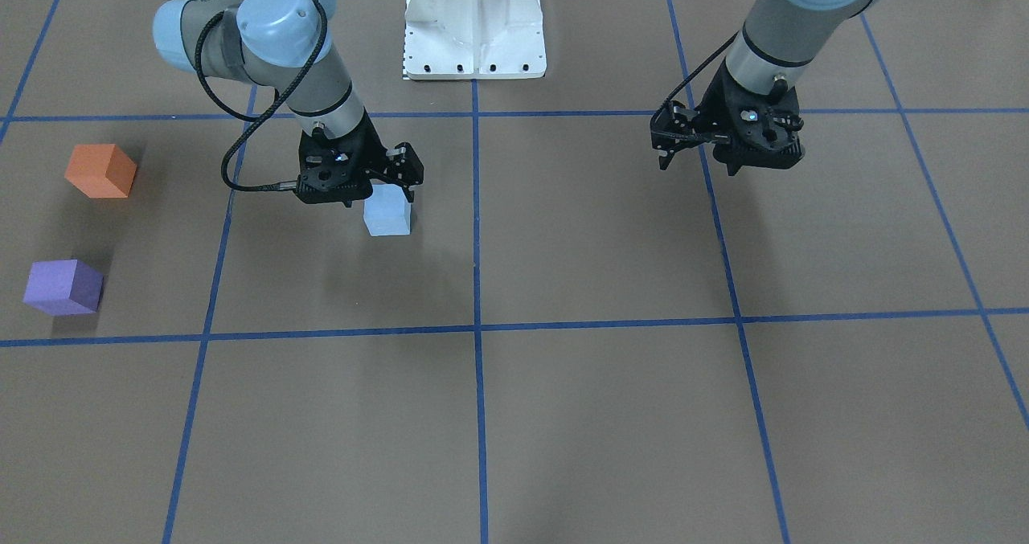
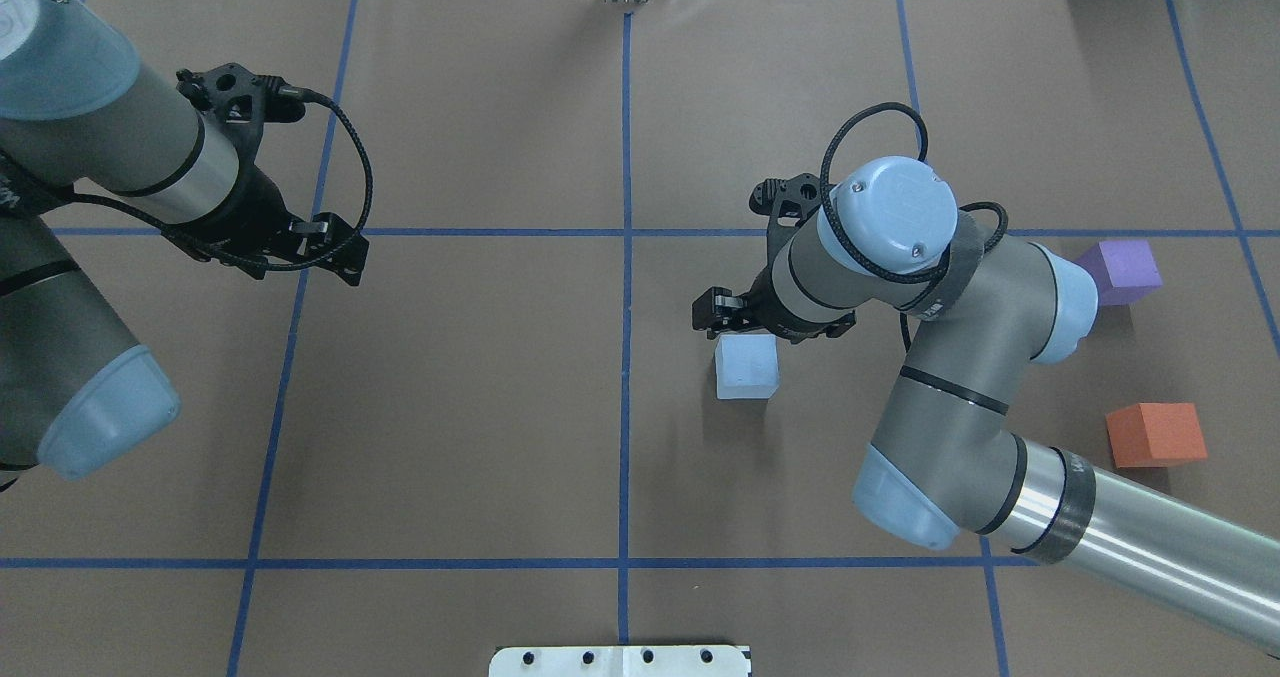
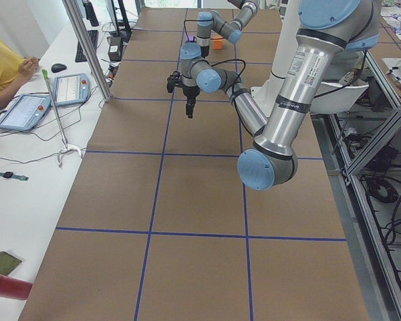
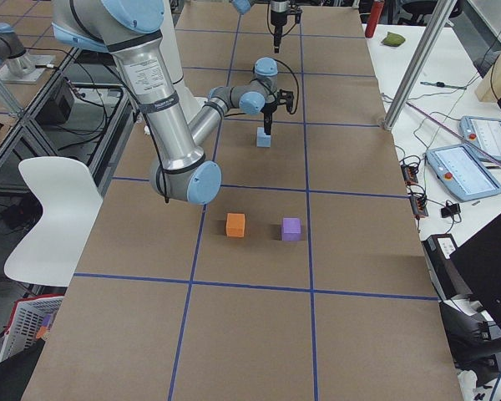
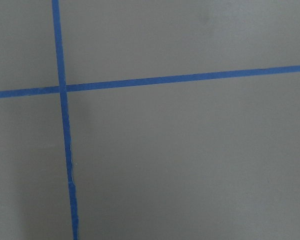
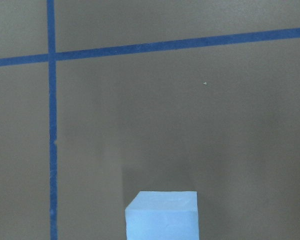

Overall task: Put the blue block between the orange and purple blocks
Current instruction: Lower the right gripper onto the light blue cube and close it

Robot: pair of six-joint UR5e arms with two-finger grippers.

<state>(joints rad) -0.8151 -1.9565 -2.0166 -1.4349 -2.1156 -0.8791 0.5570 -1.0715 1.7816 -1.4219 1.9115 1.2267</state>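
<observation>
The light blue block (image 1: 387, 211) rests on the brown table, also seen in the overhead view (image 2: 746, 367) and at the bottom of the right wrist view (image 6: 161, 216). My right gripper (image 1: 379, 198) hovers just above and slightly behind it. Its jaws look open and hold nothing. The orange block (image 1: 100, 171) and the purple block (image 1: 63, 287) sit apart from each other at the table's right end, with a gap between them, well away from the blue block. My left gripper (image 1: 698, 165) hangs open and empty over the table's other half.
Blue tape lines (image 1: 476, 327) mark a grid on the table. The white robot base plate (image 1: 474, 26) stands at the robot's side. A side bench with tablets (image 4: 476, 159) and a metal post (image 4: 417, 58) runs along the far edge.
</observation>
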